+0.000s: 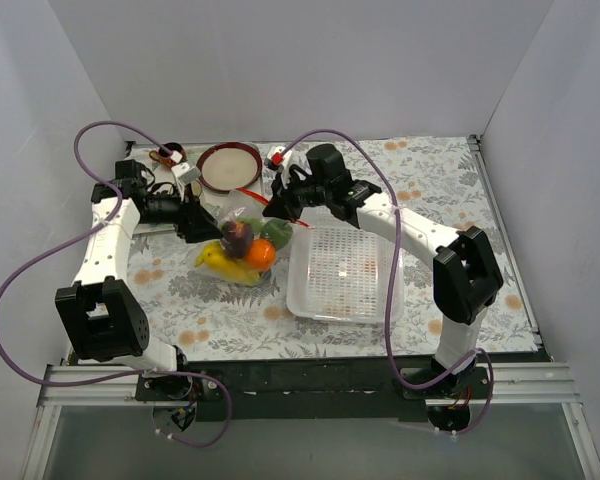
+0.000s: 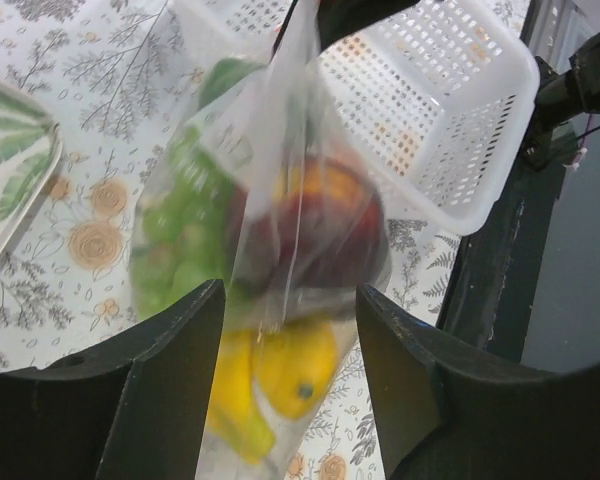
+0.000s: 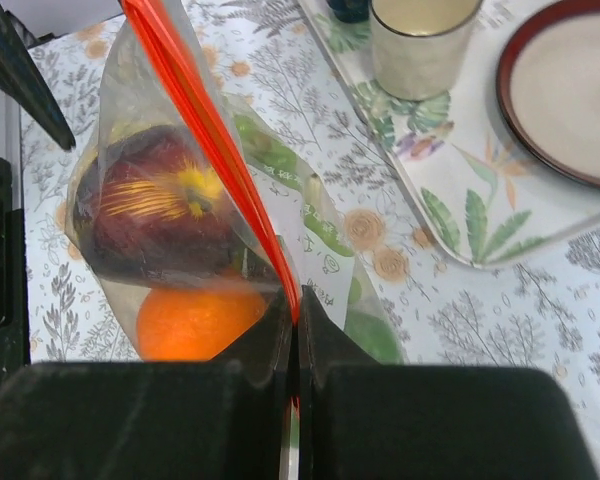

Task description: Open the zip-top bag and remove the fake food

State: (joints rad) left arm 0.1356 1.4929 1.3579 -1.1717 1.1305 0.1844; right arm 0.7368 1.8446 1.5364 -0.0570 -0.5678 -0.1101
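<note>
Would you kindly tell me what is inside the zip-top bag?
Through the clear zip-top bag show a dark red apple, an orange, yellow bananas and green pieces. Whatever lies behind or beneath them is covered.

The table (image 1: 430, 190) has a floral-printed top. A white perforated basket (image 1: 345, 270) sits on it right of centre. A leaf-patterned tray (image 3: 450, 215) lies toward the far side. The filled bag (image 1: 238, 215) is just left of the basket, its bottom seemingly touching the table.

Clear zip-top bag (image 1: 238, 238) beside basket (image 1: 302, 300)
</note>
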